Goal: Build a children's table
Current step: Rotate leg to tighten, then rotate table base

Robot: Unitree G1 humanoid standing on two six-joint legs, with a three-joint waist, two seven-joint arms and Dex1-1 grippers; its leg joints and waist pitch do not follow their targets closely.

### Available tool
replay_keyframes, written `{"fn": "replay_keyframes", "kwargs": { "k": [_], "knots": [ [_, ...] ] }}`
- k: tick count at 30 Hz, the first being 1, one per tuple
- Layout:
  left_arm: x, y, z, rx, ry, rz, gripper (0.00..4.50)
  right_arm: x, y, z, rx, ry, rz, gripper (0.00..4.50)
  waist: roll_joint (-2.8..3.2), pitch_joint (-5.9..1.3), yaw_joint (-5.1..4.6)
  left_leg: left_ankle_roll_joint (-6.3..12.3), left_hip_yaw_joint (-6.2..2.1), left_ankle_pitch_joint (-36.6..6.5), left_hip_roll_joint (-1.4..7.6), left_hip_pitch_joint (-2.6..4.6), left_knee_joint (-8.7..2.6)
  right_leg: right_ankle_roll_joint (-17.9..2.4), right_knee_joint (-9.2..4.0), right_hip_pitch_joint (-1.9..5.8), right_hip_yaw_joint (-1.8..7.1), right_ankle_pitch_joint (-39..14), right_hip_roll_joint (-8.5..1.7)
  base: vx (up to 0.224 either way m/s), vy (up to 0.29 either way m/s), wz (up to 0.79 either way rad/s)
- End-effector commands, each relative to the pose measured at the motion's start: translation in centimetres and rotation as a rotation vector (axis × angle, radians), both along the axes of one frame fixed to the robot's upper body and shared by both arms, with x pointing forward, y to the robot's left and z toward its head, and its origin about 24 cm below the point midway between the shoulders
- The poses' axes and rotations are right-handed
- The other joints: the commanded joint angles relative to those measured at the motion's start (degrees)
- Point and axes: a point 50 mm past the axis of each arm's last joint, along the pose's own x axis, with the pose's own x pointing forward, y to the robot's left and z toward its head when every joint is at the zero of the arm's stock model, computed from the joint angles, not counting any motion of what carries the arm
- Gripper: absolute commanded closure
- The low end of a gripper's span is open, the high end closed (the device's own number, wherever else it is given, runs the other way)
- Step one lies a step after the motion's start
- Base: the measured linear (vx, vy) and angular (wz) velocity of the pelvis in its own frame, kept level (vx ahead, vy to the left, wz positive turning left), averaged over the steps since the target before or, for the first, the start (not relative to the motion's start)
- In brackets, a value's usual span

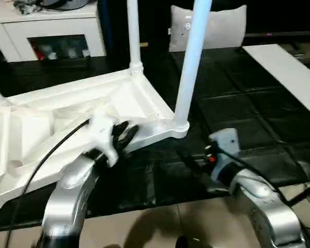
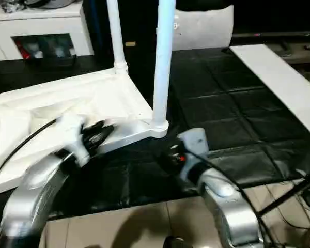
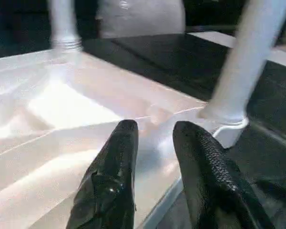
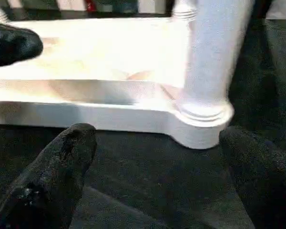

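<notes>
The children's table top (image 1: 67,111) lies upside down on the black work surface, ribbed underside up. Two white legs stand upright in its right-hand corner sockets, the near leg (image 1: 188,67) and the far leg (image 1: 134,36). My left gripper (image 1: 125,133) hovers at the top's front rim, just left of the near leg. Its fingers (image 3: 119,157) stand a little apart with nothing between them. My right gripper (image 4: 162,138) is wide open, low over the black surface in front of the near leg's socket (image 4: 202,119), apart from it.
The black work surface (image 1: 237,113) stretches right of the table top and ends at a tiled floor (image 1: 160,222) near me. A white board (image 1: 289,72) lies at the far right. A grey cushion (image 1: 222,26) and a white cabinet (image 1: 46,26) stand behind.
</notes>
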Motion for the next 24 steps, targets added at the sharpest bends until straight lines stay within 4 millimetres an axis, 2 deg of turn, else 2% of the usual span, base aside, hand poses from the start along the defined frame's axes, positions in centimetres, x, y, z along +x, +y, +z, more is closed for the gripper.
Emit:
{"fn": "replay_keyframes", "kwargs": {
  "k": [1,2,3,4,5,6,7,8,9,10,11,12,13,14,15,16,17,18,19,20,21,22,24],
  "knots": [
    [-0.8,0.5,0.3,0.024,0.018,0.057,3.06,0.3,0.3,0.4,0.0,-0.022,0.032,0.0,-1.67,-1.58,0.86,4.74,1.2,-40.2,-1.94,-1.41,-6.27,0.4,-0.55,4.48,4.01,-41.8,-1.54,0.013,-0.078,0.62],
    [-0.8,0.5,0.3,0.024,0.018,0.057,3.06,0.3,0.3,0.4,0.0,-0.022,0.032,0.0,-3.09,-0.12,0.68,2.21,3.78,-30.8,-5.75,6.17,6.17,3.4,-12.13,-4.38,0.08,-65.9,-3.18,0.038,-0.082,0.82],
    [-1.2,0.4,0.2,0.022,0.032,0.075,3.06,0.5,0.3,0.5,0.004,-0.027,0.041,0.0,-3.0,-0.33,-3.11,3.37,4.66,-20.1,-7.13,8.06,14.5,3.1,-13.95,-6.98,-2.83,-74.7,-6.08,0.038,-0.082,0.82],
    [-1.4,0.3,0.0,0.03,0.042,0.089,3.06,0.8,0.2,0.6,0.014,-0.039,0.049,0.0,-2.31,-1.15,-3.84,3.24,3.89,-29.3,-2.26,6.58,11.17,7.4,-11.65,0.46,-8.05,-68.1,-9.3,0.086,0.029,0.53],
    [-1.5,0.3,-0.1,0.036,0.044,0.093,3.06,0.9,0.1,0.6,0.016,-0.047,0.051,0.0,-0.76,-1.72,-3.21,3.03,3.97,-34.6,-1.29,5.05,7.02,7.2,-7.98,4.86,-7.94,-57.5,-9.25,0.198,0.163,0.42],
    [-1.6,0.2,-0.2,0.045,0.048,0.094,3.06,1.1,0.0,0.6,0.033,-0.046,0.033,0.0,0.53,-2.02,-2.3,3.46,3.47,-37.6,-0.51,-0.05,1.29,3.6,0.82,11.39,-4.77,-41.6,-6.57,0.198,0.163,0.42],
    [-1.7,0.0,-0.2,0.045,0.051,0.098,3.06,1.2,0.0,0.7,0.034,-0.048,0.047,0.0,2.48,-1.72,-3.07,3.47,-0.13,-52.8,5.14,5.35,-7.05,0.6,6.69,4.9,-0.1,-20.7,-1.0,0.176,0.029,0.35],
    [-1.7,0.0,-0.2,0.044,0.053,0.099,3.06,1.2,0.0,0.7,0.033,-0.049,0.049,0.0,0.82,-1.17,-4.67,3.43,-1.76,-52.2,5.52,8.98,-7.78,-2.0,6.19,1.43,1.8,-12.1,-1.97,0.136,-0.062,0.03],
    [-1.9,-0.3,-0.4,0.031,0.062,0.09,3.06,1.2,-0.2,1.0,0.023,-0.073,0.052,0.0,-2.09,-0.04,-4.52,4.56,0.6,-46.5,2.8,7.99,-6.61,-4.3,3.03,1.41,3.87,-13.5,-2.63,0.136,-0.062,0.03],
    [-1.9,-0.3,-0.5,0.027,0.064,0.086,3.06,1.3,-0.3,1.0,0.022,-0.082,0.048,0.0,-2.93,-0.13,-3.78,5.21,1.57,-41.9,0.6,6.27,-5.13,-4.2,0.04,2.88,5.42,-22.1,-3.44,0.13,-0.023,0.02],
    [-2.1,-0.4,-0.6,0.03,0.071,0.077,3.06,1.2,-0.3,1.2,0.035,-0.086,0.066,0.0,-4.48,-2.32,-1.84,7.78,3.27,-20.6,-4.09,4.26,0.64,-7.1,-3.74,6.62,11.62,-32.5,-6.47,0.147,-0.022,-0.1],
    [-2.2,-0.3,-0.6,0.027,0.078,0.078,2.88,1.0,-0.2,1.2,0.059,-0.074,0.101,0.0,-4.66,-4.31,0.77,9.45,0.74,-2.0,-3.38,-0.22,4.73,-10.0,-3.67,11.56,15.96,-24.1,-10.98,0.147,-0.022,-0.1],
    [-2.4,-0.3,-0.5,0.016,0.078,0.077,2.88,0.8,-0.1,1.3,0.072,-0.065,0.125,0.0,-4.81,-5.28,1.56,7.08,-0.7,11.2,-2.81,-1.84,4.19,-13.4,0.04,11.83,14.92,4.6,-9.88,0.183,0.001,-0.11],
    [-2.4,-0.3,-0.5,0.01,0.077,0.073,2.88,0.8,-0.1,1.3,0.075,-0.061,0.132,0.0,-4.48,-5.01,1.64,6.21,-0.98,18.0,-2.61,-2.44,2.8,-13.9,1.95,10.93,13.19,21.6,-7.95,0.113,-0.001,-0.03],
    [-2.6,-0.3,-0.3,0.008,0.075,0.057,2.88,0.7,0.0,1.3,0.088,-0.056,0.147,0.0,-3.37,-4.74,1.49,5.14,-0.53,31.1,-2.38,-0.66,-0.07,-12.3,3.83,6.85,8.75,37.6,-2.07,0.113,-0.001,-0.03],
    [-2.7,-0.2,-0.1,0.021,0.069,0.034,2.88,0.6,0.1,1.4,0.102,-0.052,0.167,0.0,-2.39,-5.19,1.43,5.42,-0.54,37.1,-2.73,1.12,0.58,-12.3,3.7,5.08,8.37,36.9,-0.52,0.0,0.0,0.0],
    [-2.8,-0.1,0.1,0.035,0.059,0.005,2.88,0.7,0.3,1.5,0.115,-0.052,0.191,0.0,-1.98,-6.12,0.88,5.0,-1.41,47.2,-2.78,3.89,1.69,-11.5,3.74,2.82,8.65,32.2,0.52,0.071,-0.009,0.16],
    [-2.9,0.0,0.1,0.042,0.058,-0.006,2.88,0.7,0.4,1.6,0.125,-0.052,0.204,0.0,-2.25,-6.29,0.78,4.66,-1.75,50.3,-3.04,4.26,1.74,-10.7,3.49,2.57,9.08,30.8,0.69,0.071,-0.009,0.16],
    [-3.0,0.2,0.2,0.053,0.059,-0.024,2.88,0.7,0.6,1.7,0.145,-0.053,0.225,0.0,-2.49,-5.55,1.27,4.01,-1.28,49.3,-3.31,4.2,1.36,-9.9,2.3,2.0,9.4,27.1,0.36,0.128,0.002,0.07],
    [-3.0,0.4,0.2,0.063,0.061,-0.028,2.88,0.7,0.8,1.8,0.151,-0.053,0.246,0.0,-2.99,-5.15,1.72,4.14,-0.64,40.6,-3.36,2.9,0.45,-9.0,1.54,3.29,10.08,22.6,-0.1,0.064,0.002,0.05],
    [-3.2,0.6,0.2,0.072,0.072,-0.056,2.88,0.7,1.0,2.0,0.147,-0.066,0.278,0.0,-3.48,-4.95,2.26,4.16,-0.1,30.2,-3.1,1.93,-0.48,-8.5,0.96,4.46,10.67,19.1,-0.81,0.064,0.002,0.05],
    [-3.3,0.8,0.1,0.091,0.081,-0.073,2.88,0.8,1.1,2.1,0.15,-0.072,0.272,0.0,-3.34,-4.62,2.57,3.87,0.03,22.0,-2.52,1.5,-1.51,-9.3,0.29,4.93,10.74,15.2,-1.31,0.0,0.0,0.0],
    [-3.5,1.1,0.1,0.121,0.105,-0.114,2.88,1.2,1.3,2.3,0.173,-0.08,0.255,0.0,-3.37,-4.2,2.74,3.85,0.07,13.7,-2.04,0.98,-2.47,-10.1,-0.36,5.38,10.88,10.4,-1.86,-0.061,-0.012,-0.02]
  ]
}}
